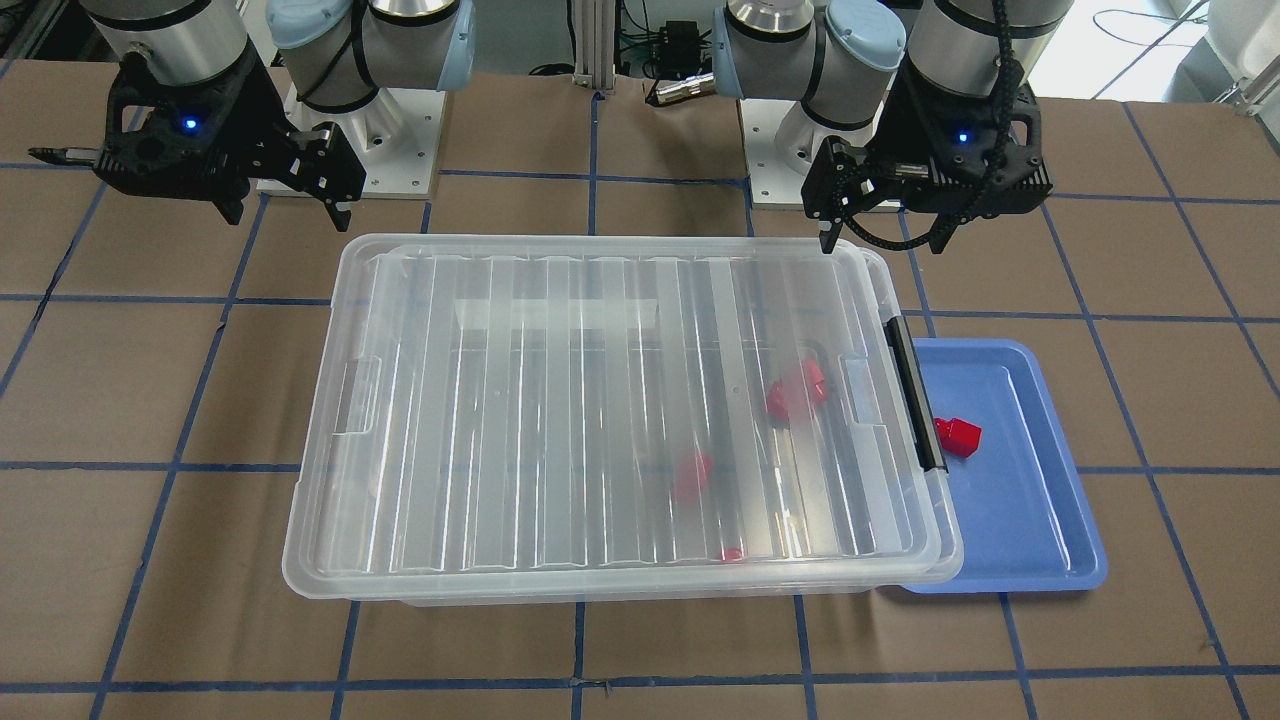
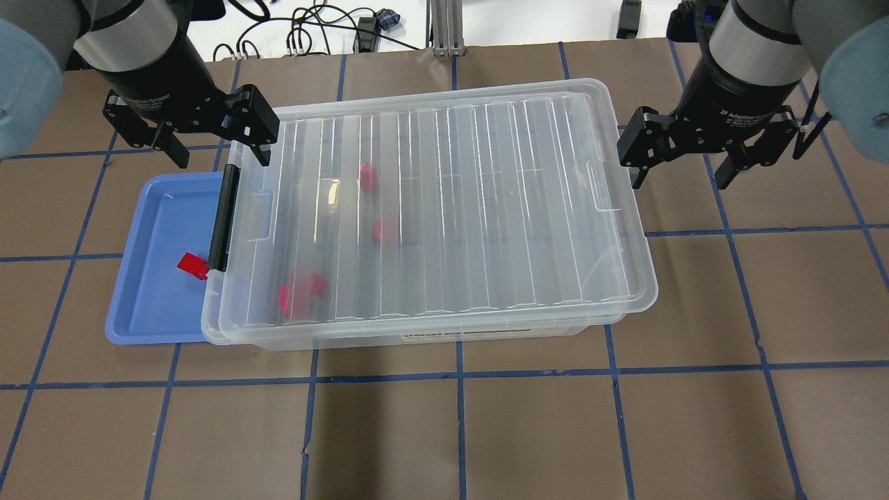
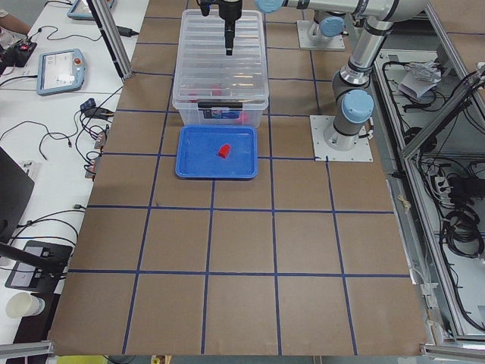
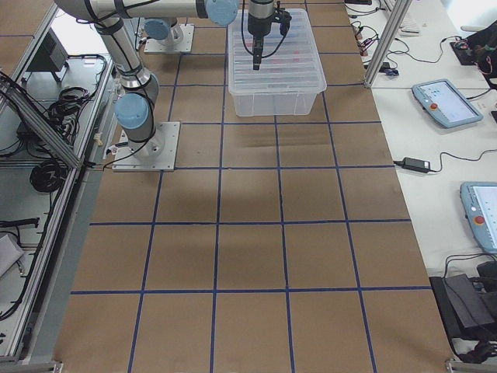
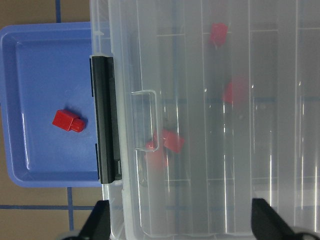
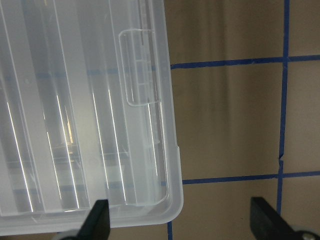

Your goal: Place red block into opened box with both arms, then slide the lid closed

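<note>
Lid [image 2: 451, 208] seemingly covering box [image 2: 430, 337], red block [image 2: 191, 264] in tray [image 2: 149, 278], left gripper [image 2: 222, 155], right gripper [image 2: 680, 179], jaws apart

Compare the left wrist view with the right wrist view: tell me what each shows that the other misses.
Only the left wrist view: the blue tray with one red block lying in it, the box's black bar, and more red blocks blurred through the lid. Only the right wrist view: the lid's corner beside brown table crossed by blue tape lines, with no red in sight. Both: the clear ridged lid with a rectangular notch, and an open gripper at the bottom edge, the left gripper and the right gripper.
</note>
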`<state>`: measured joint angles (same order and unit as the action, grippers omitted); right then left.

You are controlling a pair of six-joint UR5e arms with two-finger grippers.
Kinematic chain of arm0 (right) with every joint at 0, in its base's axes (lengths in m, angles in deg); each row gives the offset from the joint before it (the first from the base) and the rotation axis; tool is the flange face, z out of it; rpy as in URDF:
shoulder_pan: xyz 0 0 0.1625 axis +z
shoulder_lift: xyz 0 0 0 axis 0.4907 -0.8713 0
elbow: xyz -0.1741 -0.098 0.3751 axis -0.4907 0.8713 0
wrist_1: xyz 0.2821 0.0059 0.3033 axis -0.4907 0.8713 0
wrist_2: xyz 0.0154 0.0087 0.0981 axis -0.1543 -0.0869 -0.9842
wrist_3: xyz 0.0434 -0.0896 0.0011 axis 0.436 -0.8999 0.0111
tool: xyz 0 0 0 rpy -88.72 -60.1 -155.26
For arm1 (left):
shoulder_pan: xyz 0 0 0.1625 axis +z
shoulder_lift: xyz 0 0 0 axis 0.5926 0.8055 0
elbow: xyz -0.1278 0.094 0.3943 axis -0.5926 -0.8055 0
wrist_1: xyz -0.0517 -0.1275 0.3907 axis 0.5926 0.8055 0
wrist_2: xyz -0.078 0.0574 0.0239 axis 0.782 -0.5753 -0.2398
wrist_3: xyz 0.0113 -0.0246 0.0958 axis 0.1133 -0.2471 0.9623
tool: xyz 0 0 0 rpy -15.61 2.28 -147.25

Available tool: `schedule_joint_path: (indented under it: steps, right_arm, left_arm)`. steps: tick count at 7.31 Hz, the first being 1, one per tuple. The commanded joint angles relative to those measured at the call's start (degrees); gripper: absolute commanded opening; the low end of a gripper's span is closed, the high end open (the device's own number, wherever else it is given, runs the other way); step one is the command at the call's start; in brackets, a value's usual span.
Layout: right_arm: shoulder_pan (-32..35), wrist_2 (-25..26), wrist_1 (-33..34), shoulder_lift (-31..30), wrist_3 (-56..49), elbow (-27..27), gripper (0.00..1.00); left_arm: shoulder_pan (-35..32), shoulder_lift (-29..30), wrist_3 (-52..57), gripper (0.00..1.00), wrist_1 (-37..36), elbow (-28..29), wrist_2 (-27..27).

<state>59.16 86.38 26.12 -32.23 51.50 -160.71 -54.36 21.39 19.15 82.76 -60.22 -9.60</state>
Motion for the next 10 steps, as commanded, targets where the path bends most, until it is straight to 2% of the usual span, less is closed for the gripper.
schedule_joint_path:
  steps: [1, 5, 8, 10]
  right_arm:
    - [-0.04, 0.02, 0.91, -0.47, -0.08, -0.97, 1.0]
    - [-0.13, -0.15, 1.09, -0.3, -0.17, -0.98, 1.0]
    - [-0.3, -0.41, 5.55, 0.23, -0.52, -0.89, 1.0]
    - [-0.22, -0.67, 5.57, 2.5, -0.35, -1.15, 1.0]
  left_arm:
    - [0.0, -0.09, 0.0, 1.0, 0.0, -0.09, 0.0]
    - [0.0, 0.0, -0.09, 1.0, 0.0, -0.18, 0.35]
    - [-0.18, -0.09, -0.44, 1.0, -0.35, -0.35, 0.18]
    - [-0.18, -0.18, -0.44, 1.0, -0.35, -0.27, 0.44]
